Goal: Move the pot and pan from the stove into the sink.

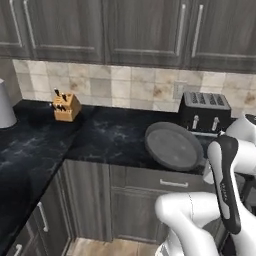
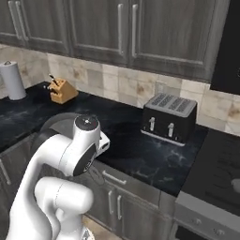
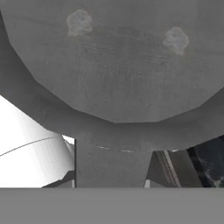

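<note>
Black counter [image 1: 115,135], toaster [image 1: 205,111] at back — pan [image 1: 174,146] tilted above counter edge, fingers pinching its handle [image 3: 111,166].

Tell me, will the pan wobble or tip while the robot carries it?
Probably a bit. The pan hangs tilted over the counter's edge, apparently held by its handle, so its wide bowl likely pulls downward. It looks like stiff metal, so it shouldn't bend. Its smooth handle might twist in the gripper.
</note>
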